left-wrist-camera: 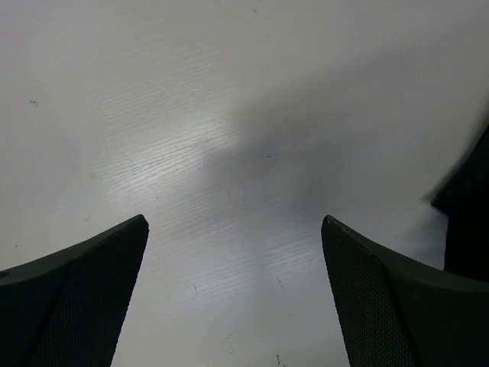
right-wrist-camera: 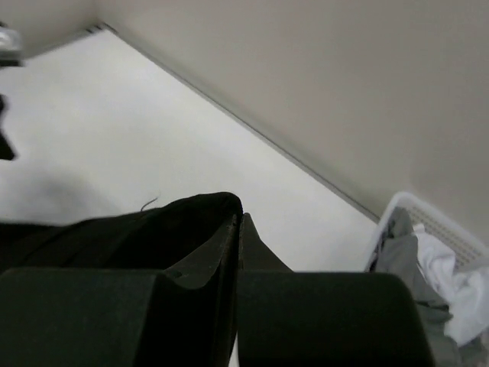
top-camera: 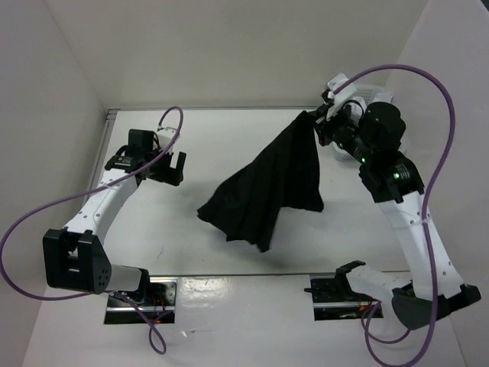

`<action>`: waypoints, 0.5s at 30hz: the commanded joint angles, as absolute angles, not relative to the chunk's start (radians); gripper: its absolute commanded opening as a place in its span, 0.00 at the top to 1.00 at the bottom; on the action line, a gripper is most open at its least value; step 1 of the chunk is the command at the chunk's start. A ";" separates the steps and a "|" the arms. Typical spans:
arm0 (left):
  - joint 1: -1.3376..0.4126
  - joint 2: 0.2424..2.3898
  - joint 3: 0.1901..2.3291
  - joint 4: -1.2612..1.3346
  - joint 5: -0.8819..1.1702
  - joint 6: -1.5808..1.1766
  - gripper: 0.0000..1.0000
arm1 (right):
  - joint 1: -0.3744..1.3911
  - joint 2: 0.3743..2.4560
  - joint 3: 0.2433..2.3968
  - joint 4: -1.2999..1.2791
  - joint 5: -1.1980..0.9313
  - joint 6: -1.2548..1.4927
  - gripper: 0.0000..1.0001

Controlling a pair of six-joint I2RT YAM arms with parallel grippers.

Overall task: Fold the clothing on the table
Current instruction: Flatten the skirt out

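Note:
The clothing (top-camera: 267,183), a black pleated skirt, hangs lifted by one corner, its lower folds trailing on the white table (top-camera: 191,229). My right gripper (top-camera: 315,119) is shut on the skirt's top edge at the back right. In the right wrist view the black fabric (right-wrist-camera: 145,233) drapes over the left of the closed gripper (right-wrist-camera: 238,220). My left gripper (top-camera: 169,166) hovers open at the left of the table, apart from the skirt. Its wrist view shows the two fingers spread around the gripper's gap (left-wrist-camera: 233,222) over bare tabletop, with a dark edge of skirt (left-wrist-camera: 467,214) at the right.
A white plastic basket (right-wrist-camera: 405,210) holding grey and white garments (right-wrist-camera: 435,267) stands at the back right corner, partly hidden behind the right arm (top-camera: 380,95). A metal rail (top-camera: 206,108) runs along the table's far edge. White walls enclose the table.

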State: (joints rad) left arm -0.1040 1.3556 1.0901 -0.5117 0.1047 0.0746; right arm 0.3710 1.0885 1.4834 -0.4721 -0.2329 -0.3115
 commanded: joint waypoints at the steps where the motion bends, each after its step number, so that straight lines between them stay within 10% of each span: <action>1: -0.107 1.341 1.106 -0.522 0.190 0.123 0.00 | 0.313 1.204 1.419 -0.390 -0.193 -0.295 1.00; 15: -0.176 1.155 1.051 -0.485 0.325 0.198 0.00 | 0.543 1.325 1.419 -0.416 -0.137 -0.295 1.00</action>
State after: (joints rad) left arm -0.1459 1.2247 1.0718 -0.5213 0.2619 0.1535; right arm 0.4660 1.3109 1.3548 -0.4583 -0.1551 -0.3038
